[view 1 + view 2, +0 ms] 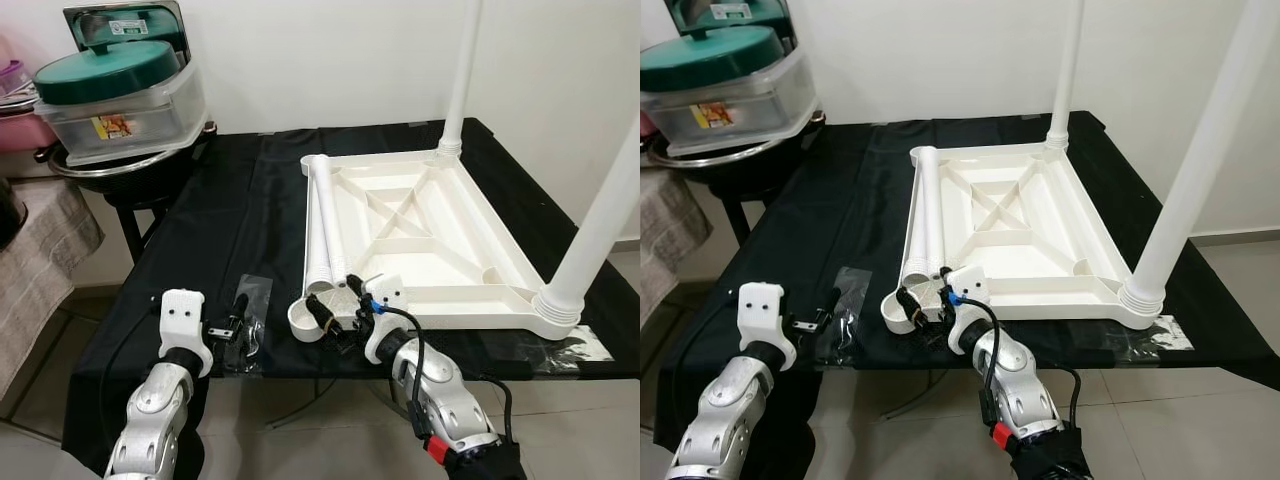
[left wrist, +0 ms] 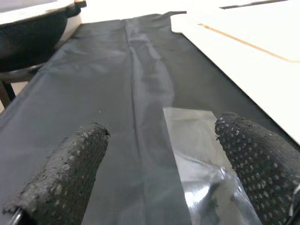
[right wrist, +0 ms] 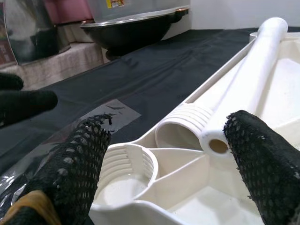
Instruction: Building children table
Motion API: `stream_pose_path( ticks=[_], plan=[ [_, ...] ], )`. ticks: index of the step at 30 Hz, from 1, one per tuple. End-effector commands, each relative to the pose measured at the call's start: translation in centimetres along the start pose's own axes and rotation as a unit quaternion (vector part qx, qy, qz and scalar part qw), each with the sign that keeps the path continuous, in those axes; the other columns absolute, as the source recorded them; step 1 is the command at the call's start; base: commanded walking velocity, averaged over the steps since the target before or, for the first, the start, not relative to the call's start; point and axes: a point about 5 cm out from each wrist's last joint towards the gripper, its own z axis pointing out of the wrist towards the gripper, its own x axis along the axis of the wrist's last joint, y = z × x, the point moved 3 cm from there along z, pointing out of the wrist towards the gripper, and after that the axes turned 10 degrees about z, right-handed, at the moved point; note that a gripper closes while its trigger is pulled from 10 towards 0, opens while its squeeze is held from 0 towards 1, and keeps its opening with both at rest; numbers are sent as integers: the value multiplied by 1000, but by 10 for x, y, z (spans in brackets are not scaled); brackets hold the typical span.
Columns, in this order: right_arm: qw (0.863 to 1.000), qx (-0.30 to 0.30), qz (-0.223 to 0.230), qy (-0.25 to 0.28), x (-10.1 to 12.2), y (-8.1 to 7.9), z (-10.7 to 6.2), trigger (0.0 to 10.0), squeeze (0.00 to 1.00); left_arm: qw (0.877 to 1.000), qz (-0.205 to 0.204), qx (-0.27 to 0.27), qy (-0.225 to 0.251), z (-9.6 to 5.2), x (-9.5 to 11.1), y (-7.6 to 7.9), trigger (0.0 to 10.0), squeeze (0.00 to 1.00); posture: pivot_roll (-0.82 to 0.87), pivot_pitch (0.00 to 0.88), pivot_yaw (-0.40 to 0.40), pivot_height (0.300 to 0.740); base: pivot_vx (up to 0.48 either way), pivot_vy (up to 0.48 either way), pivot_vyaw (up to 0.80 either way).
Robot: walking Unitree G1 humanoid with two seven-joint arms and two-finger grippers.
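While the right gripper (image 1: 335,318) is spread wide at the tabletop's (image 1: 420,225) near-left corner socket (image 1: 305,318), a loose leg (image 1: 322,225) is best grasped mid-shaft; left gripper (image 1: 240,330) open, idle.

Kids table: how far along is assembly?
Two legs stand screwed into the upturned tabletop: far leg and near right leg. Two loose legs lie inside the top. Right end effector, open, sits at the empty near-left socket. Left end effector hovers open over a plastic bag. Two legs left.
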Motion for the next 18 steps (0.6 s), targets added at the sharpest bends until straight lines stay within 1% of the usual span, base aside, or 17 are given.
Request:
stream_pose_path(
  ticks=[1,2,3,7,8,10,13,14,15,17,18],
  plan=[
    [1000,12,-16,8,6,-7,5,10000,0,1000,5,-2,-2,1,2,0,10000,0,-11,0,23,740,0,480,0],
    [1000,12,-16,8,6,-7,5,10000,0,1000,5,-2,-2,1,2,0,10000,0,-11,0,23,740,0,480,0],
    [999,22,-21,13,11,-12,7,10000,0,1000,2,-6,10,2,10,4,10000,0,-8,0,19,740,0,480,0],
    [999,28,-26,20,17,-15,8,10000,0,1000,-3,-12,20,2,15,9,10000,0,-7,0,15,740,0,480,0],
    [999,32,-32,30,25,-17,10,10000,0,999,-4,-17,31,2,21,12,10000,0,-10,0,14,740,0,0,0],
    [998,34,-35,35,28,-17,10,10000,0,999,-4,-19,36,2,23,13,10000,0,-10,0,14,740,0,0,0],
    [996,40,-49,58,46,-17,10,10000,0,998,-14,-26,49,2,30,17,10000,0,-13,0,10,740,0,0,0],
    [996,41,-52,64,51,-16,10,10000,0,998,-17,-26,51,2,31,18,10000,0,-13,0,10,740,0,0,0],
    [996,41,-52,64,51,-16,10,10000,0,998,-17,-26,51,2,31,18,10000,0,-13,0,10,740,0,0,0],
    [993,49,-58,85,66,-18,11,10000,0,998,-24,-32,54,3,33,20,10000,0,-13,0,11,740,0,0,0],
    [993,49,-58,85,66,-18,11,10000,0,998,-24,-32,54,3,33,20,10000,0,-13,0,11,740,0,0,0]
  ],
)
